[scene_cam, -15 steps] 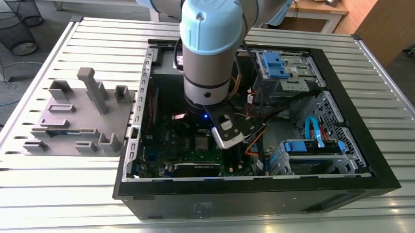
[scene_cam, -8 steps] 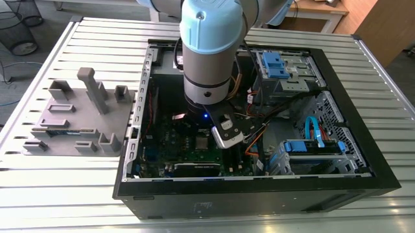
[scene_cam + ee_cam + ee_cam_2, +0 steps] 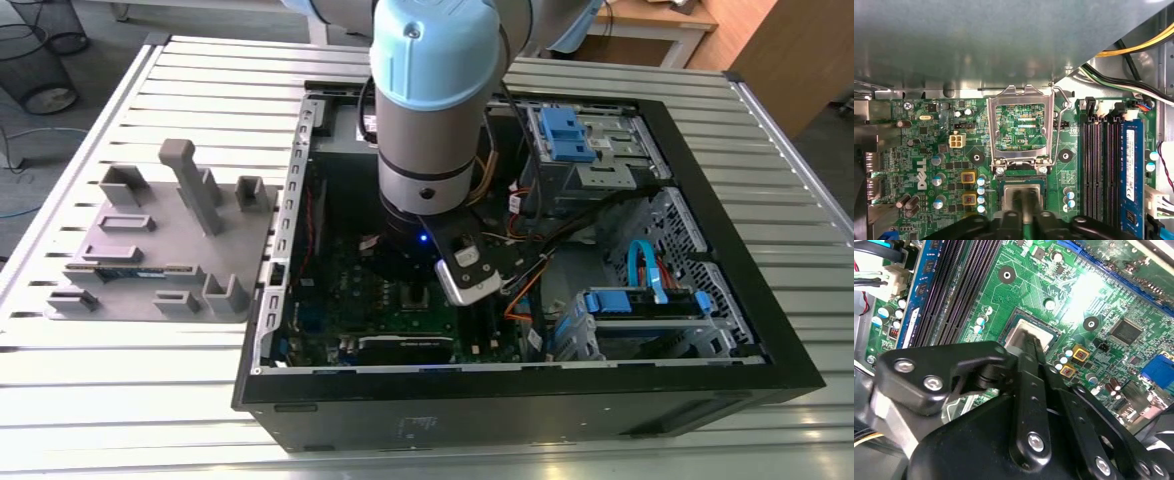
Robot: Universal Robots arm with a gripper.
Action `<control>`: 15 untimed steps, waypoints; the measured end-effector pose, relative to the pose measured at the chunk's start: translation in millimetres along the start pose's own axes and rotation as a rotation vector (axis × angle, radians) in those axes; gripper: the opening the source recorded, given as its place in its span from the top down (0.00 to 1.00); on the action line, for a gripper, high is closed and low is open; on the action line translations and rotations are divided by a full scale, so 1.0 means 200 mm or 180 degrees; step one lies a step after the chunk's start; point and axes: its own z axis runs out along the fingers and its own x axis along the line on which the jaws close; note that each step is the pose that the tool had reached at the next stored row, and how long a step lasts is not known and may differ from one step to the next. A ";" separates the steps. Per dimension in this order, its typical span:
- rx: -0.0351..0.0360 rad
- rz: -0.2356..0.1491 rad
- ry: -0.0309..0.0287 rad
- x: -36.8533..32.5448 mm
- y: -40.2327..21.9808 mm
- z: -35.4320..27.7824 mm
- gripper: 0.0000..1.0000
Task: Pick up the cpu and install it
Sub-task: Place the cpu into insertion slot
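The slatted metal counter (image 3: 134, 400) carries an open computer case (image 3: 467, 410) lying on its side across the middle, so its inside faces up for work from above. The arm (image 3: 434, 100) reaches straight down into it. A grey parts tray (image 3: 147, 250) sits near the counter's edge on the exterior view's left, well apart from the work. The exterior view gives this layout, and the wrist views give the close detail.

In the first wrist view the motherboard (image 3: 929, 150) lies flat on the case floor. The socket's metal retaining frame (image 3: 1019, 92) stands hinged open, leaving the socket free to take the chip. The hand (image 3: 1023, 200) hangs directly over that socket. Its fingers are drawn almost together, with only a sliver between them, and they do not span the chip's edges.

The cpu (image 3: 1006, 192) lies flat inside the socket, apparently seated. I cannot tell whether the tips touch it. The second wrist view, looking along the fingers, shows the cpu level within the socket's dark rim.
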 end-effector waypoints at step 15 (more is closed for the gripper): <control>0.0003 0.0000 0.0001 0.003 0.000 0.013 0.89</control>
